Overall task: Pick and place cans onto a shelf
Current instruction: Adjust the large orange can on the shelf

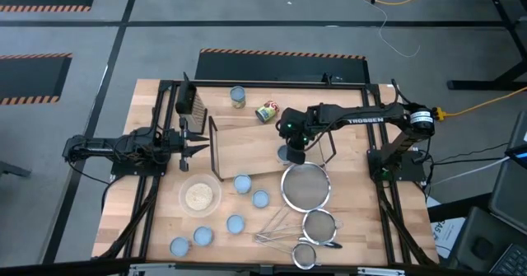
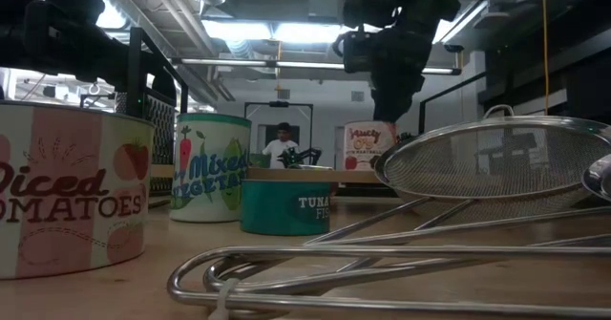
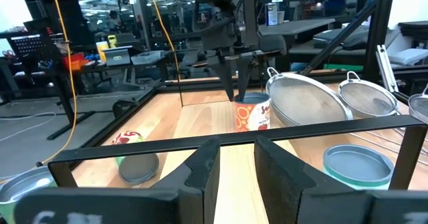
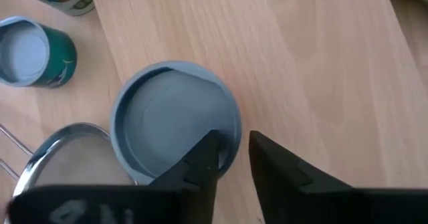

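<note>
1. The right end effector [image 4: 233, 158] hangs over the right end of the shelf [image 1: 247, 148]. It is closing on the rim of an upright can [image 4: 175, 120], one finger inside the lip and the other outside the wall.
2. That can stands on the shelf's right end, just beside the large mesh strainer [image 1: 305, 185]. In the left wrist view it shows a red-and-white label [image 3: 253, 114].
3. Handling, as a judgement: the tin is stiff and will not crush, but its metal wall is smooth and probably slippery. A rim pinch may let it swing or tilt. A hold across the body would be steadier.
4. It is likely of modest weight if full, so slow lifting seems wise.
5. The other cans have pale blue-silver round tops. Five stand on the bench [image 1: 156, 103] in front of the shelf, among them one near the shelf's front edge [image 1: 242, 183].
6. Two more sit behind the shelf: one upright [image 1: 238, 96], one lying on its side with a green, yellow and red label [image 1: 267, 111].
7. The left end effector [image 1: 191, 149] waits at the shelf's left end with its fingers spread apart.
</note>
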